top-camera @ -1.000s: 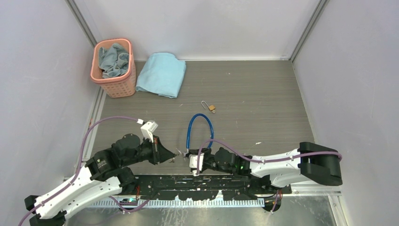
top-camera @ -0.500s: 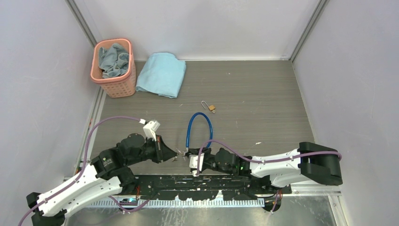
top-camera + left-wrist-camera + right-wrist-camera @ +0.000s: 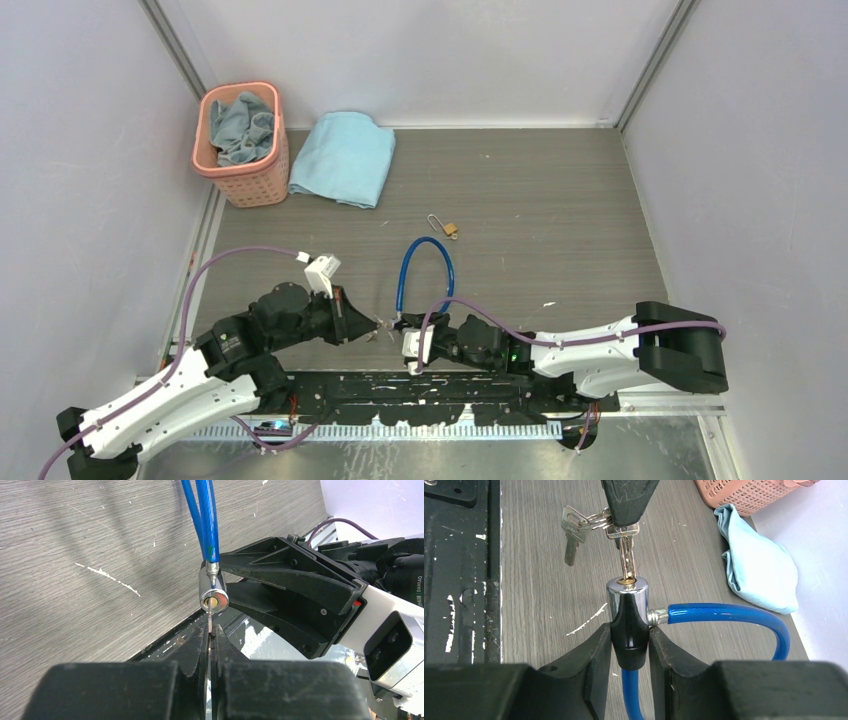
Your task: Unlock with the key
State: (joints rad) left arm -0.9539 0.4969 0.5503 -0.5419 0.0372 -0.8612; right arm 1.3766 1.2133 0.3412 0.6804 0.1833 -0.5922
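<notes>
My right gripper (image 3: pixel 630 640) is shut on the black and chrome lock body (image 3: pixel 626 597) of the blue cable (image 3: pixel 724 616) and holds it well above the table near the front edge. My left gripper (image 3: pixel 211 632) is shut on the small silvery key (image 3: pixel 210 620), whose blade is in the brass keyhole of the lock body (image 3: pixel 214 587). In the right wrist view the key (image 3: pixel 626 555) stands in the keyhole and a spare key (image 3: pixel 570 537) hangs from its ring. From above, both grippers meet at the cable's end (image 3: pixel 397 322).
A small brass padlock (image 3: pixel 446 229) lies beyond the cable loop (image 3: pixel 425 262). A pink basket (image 3: pixel 243 130) with a cloth and a light-blue towel (image 3: pixel 345 155) are at the back left. A black rail (image 3: pixel 420 390) runs along the near edge.
My left arm has edged slightly to the right, bringing the key closer against the lock body. The right arm and the cable have not moved.
</notes>
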